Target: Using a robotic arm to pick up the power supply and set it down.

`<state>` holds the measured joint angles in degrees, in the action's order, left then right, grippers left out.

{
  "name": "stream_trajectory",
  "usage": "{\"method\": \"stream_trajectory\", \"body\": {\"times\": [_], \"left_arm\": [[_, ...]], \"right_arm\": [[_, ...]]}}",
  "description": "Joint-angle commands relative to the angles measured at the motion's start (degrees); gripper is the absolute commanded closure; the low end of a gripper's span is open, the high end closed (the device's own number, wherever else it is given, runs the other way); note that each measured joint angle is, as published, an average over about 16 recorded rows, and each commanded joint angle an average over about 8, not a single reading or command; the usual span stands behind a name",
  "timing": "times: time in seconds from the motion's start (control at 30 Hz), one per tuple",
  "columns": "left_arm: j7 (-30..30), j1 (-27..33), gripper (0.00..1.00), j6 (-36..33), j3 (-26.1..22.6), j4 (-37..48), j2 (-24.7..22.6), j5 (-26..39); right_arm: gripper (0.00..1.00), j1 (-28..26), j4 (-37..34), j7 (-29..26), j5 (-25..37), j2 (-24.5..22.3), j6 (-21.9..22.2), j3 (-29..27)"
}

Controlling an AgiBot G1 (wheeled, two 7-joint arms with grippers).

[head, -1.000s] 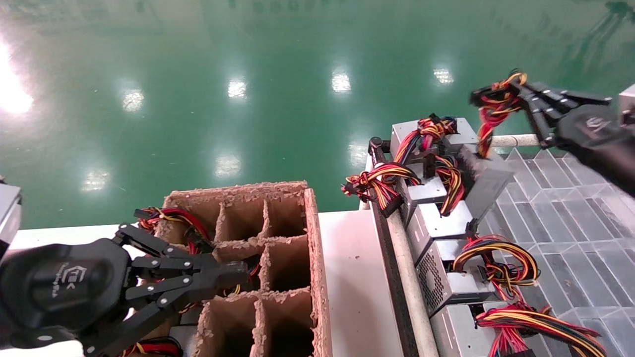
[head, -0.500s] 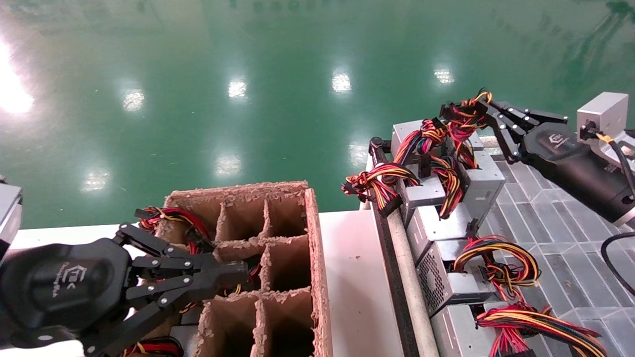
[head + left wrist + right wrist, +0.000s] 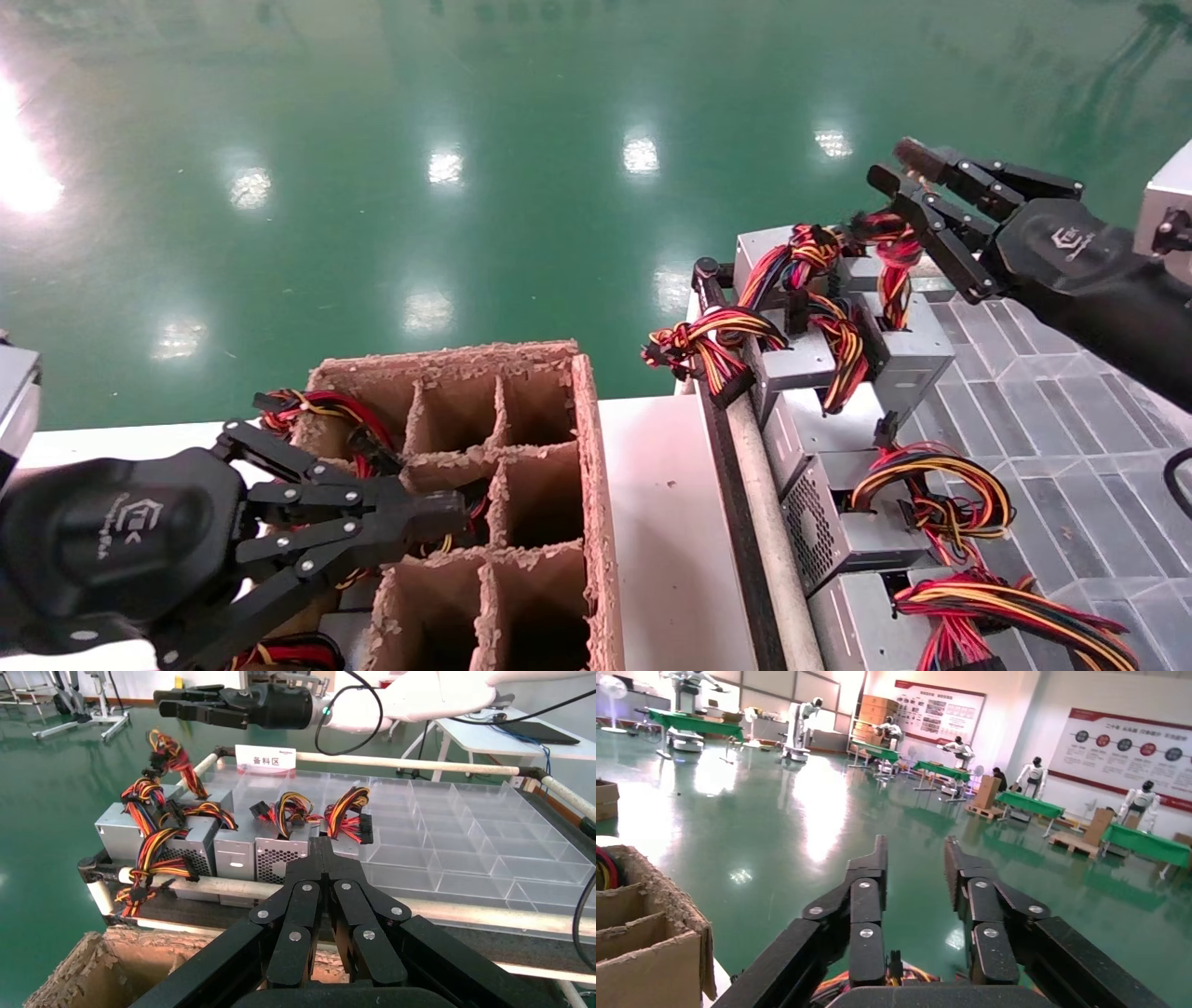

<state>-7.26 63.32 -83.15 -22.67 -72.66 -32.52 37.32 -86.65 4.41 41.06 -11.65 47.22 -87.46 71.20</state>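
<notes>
The power supply (image 3: 917, 352), a silver-grey box, rests at the far end of a row of like units, its red and yellow wire bundle (image 3: 896, 263) standing up from it. My right gripper (image 3: 896, 166) hangs open just above and beyond those wires, holding nothing; in the right wrist view its fingers (image 3: 916, 857) are spread over green floor, with wires (image 3: 891, 974) just below the palm. The left wrist view shows the bundle (image 3: 167, 757) under the right gripper (image 3: 172, 702). My left gripper (image 3: 452, 511) is parked shut over the cardboard box, fingertips (image 3: 322, 848) pressed together.
A brown cardboard divider box (image 3: 587, 438) with wires in some cells sits on the white table (image 3: 661, 522). Other power supplies (image 3: 838, 536) line a tube rail (image 3: 764, 522). A clear compartment tray (image 3: 1052, 401) lies to their right. Green floor lies beyond.
My right gripper lowered the power supply by its wires into the row, then opened, let the bundle go and rose a little. The left arm has not moved.
</notes>
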Motion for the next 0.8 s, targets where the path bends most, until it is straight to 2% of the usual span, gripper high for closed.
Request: {"method": "stream_trajectory", "body": {"times": [0.03,0.37,0.63,0.67,0.8], "left_arm": [[0.00,0.00,1.00,0.00,0.00,0.00,0.00,0.00],[0.00,0.00,1.00,0.00,0.00,0.00,0.00,0.00],[0.00,0.00,1.00,0.00,-0.01,0.00,0.00,0.00],[0.00,0.00,0.97,0.00,-0.01,0.00,0.00,-0.01],[0.00,0.00,0.47,0.00,-0.01,0.00,0.00,-0.01]], "right_arm": [[0.00,-0.62,-0.21,-0.04,0.39,-0.18,-0.89,0.24],[0.00,-2.48,3.64,-0.73,0.54,0.03,-3.06,-1.17],[0.00,0.64,11.01,-6.64,6.70,-1.43,-2.68,-7.39],[0.00,1.10,12.09,-7.49,7.58,-1.64,-2.59,-8.29],[0.00,2.98,16.56,-10.95,11.17,-2.46,-2.25,-11.95]]}}
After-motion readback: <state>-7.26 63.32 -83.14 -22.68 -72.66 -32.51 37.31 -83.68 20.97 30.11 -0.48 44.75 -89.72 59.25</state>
